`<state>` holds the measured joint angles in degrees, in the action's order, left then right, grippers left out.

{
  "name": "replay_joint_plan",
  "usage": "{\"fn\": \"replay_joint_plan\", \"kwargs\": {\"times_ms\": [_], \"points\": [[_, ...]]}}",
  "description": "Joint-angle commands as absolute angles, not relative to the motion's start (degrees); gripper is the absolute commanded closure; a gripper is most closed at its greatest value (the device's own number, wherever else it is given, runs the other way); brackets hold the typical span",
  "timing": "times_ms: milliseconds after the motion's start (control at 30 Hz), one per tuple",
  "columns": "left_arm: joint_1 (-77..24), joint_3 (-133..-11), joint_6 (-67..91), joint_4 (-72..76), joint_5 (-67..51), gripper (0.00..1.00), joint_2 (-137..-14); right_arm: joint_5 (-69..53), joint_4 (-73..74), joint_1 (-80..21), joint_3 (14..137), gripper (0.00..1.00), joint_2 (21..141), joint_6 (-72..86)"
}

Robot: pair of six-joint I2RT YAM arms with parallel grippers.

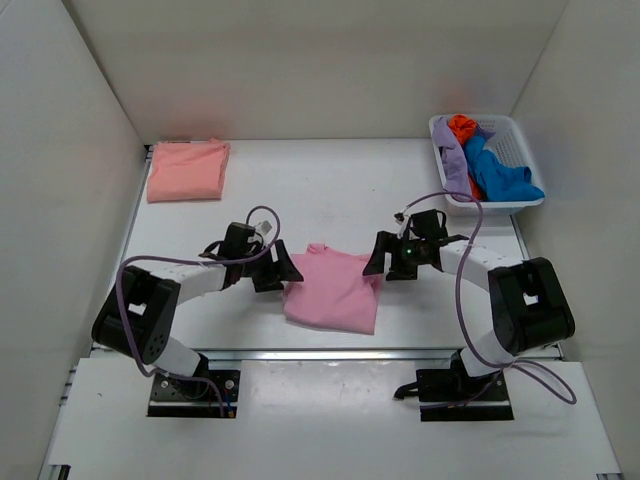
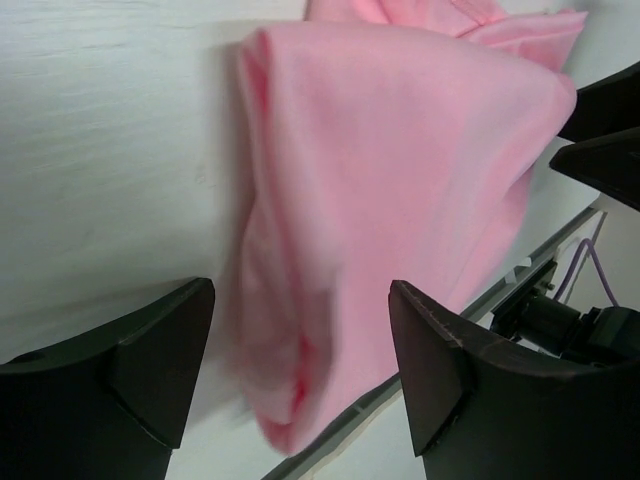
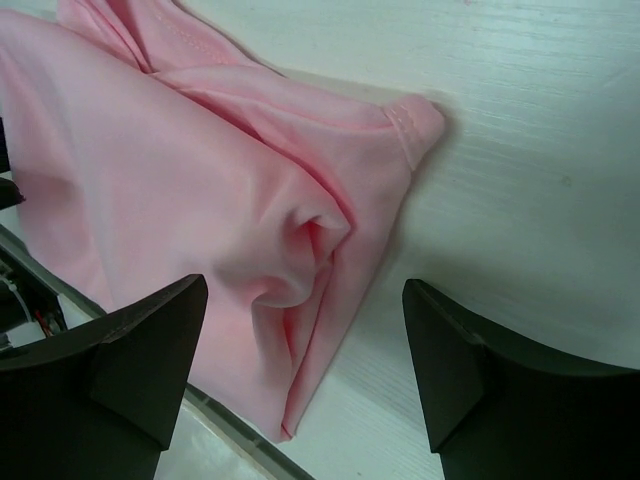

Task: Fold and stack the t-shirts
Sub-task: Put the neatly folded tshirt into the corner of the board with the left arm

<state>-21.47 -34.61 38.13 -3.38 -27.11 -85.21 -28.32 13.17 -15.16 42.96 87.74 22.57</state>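
Note:
A light pink t-shirt [image 1: 332, 288] lies folded near the table's front edge, between both arms. Its left edge fills the left wrist view [image 2: 400, 180] and its right edge the right wrist view [image 3: 180, 190]. My left gripper [image 1: 277, 268] hovers at the shirt's left side, jaws open, the shirt's edge between them [image 2: 300, 370]. At the shirt's right side my right gripper [image 1: 380, 258] is open too, its jaws wide over the creased cloth edge [image 3: 305, 375]. A salmon-peach t-shirt [image 1: 187, 169] rests folded at the back left.
A white lattice basket [image 1: 500, 148] at the back right holds purple, orange and blue clothes. White walls close in the table on three sides. The table's metal front rail [image 1: 330, 353] runs just below the pink shirt.

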Motion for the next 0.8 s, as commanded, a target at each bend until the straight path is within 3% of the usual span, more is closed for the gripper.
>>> {"fn": "replay_joint_plan", "kwargs": {"times_ms": [0, 367, 433, 467, 500, 533, 567, 600, 767], "points": [[-23.7, -36.0, 38.7, -3.3, -25.0, 0.17, -87.8, -26.4, 10.8, -15.9, 40.6, 0.23, 89.1, 23.5], [-29.8, -39.0, 41.2, -0.7, -23.6, 0.21, -96.4, -27.7, 8.5, -17.0, 39.7, 0.26, 90.3, 24.1], [-30.8, -40.0, 41.7, 1.6, -24.2, 0.31, -99.2, -27.9, 8.8, -16.8, 40.2, 0.26, 90.6, 24.1], [-31.2, -40.9, 41.7, 1.4, -24.7, 0.44, -100.1, -28.1, 8.8, -17.0, 40.2, 0.26, 90.4, 23.8], [-31.3, -42.1, 40.8, 1.1, -25.2, 0.66, -101.4, -28.0, 9.1, -16.8, 40.3, 0.26, 90.1, 23.6], [-31.3, -42.6, 40.3, 0.2, -25.3, 0.76, -102.7, -28.4, 9.2, -16.4, 40.2, 0.26, 89.9, 23.5], [-31.2, -44.0, 39.8, -1.7, -25.1, 0.94, -103.0, -28.9, 9.4, -16.3, 40.3, 0.26, 89.8, 23.6], [-30.4, -45.7, 38.7, -3.1, -24.0, 1.00, -102.9, -28.4, 9.6, -16.2, 40.3, 0.27, 88.9, 23.5], [-27.2, -57.6, 30.4, -16.9, -14.8, 1.00, -100.6, -29.8, 11.3, -14.4, 40.1, 0.28, 84.3, 22.9]]}}
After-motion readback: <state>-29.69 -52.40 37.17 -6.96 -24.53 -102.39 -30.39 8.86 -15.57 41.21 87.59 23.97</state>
